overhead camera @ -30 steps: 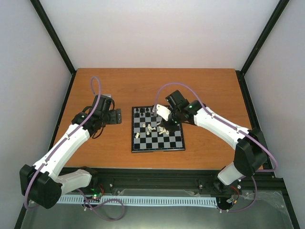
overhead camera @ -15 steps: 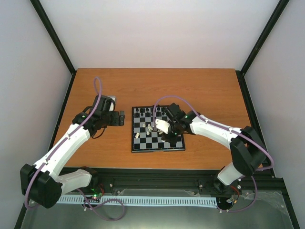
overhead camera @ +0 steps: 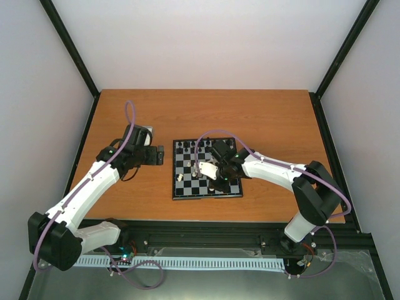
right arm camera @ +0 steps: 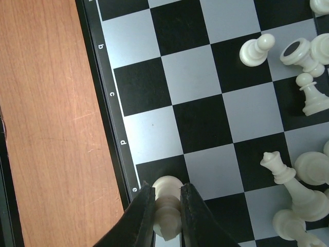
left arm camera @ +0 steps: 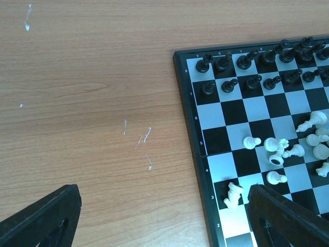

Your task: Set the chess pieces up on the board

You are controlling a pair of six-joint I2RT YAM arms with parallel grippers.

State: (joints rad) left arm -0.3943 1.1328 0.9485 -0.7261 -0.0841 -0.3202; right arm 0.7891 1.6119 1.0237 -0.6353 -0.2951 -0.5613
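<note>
Orange-brown wooden tabletop [overhead camera: 269, 119] inside a white-walled enclosure carries the small black-and-pale-grey checkered board [overhead camera: 206, 196], where the set-up looks roughly half finished. Two tidy rows of black chessmen [left arm camera: 244, 60] line the edge farthest from the right gripper [right arm camera: 167, 203]. That gripper pinches one cream-white piece [right arm camera: 167, 184] between its fingers at the border square marked "e"; whether the piece touches the square cannot be told. The other cream-white chessmen [left arm camera: 271, 144] lie in a loose heap mid-board, just beyond and beside those fingers. Several are tipped over, and all seemingly await their home rows. The toppled ones nearest the pinched piece appear to crowd any later approach. Off to the side, the left gripper [left arm camera: 163, 206] hangs spread wide and empty over the wood, with the board just beyond its right finger.
</note>
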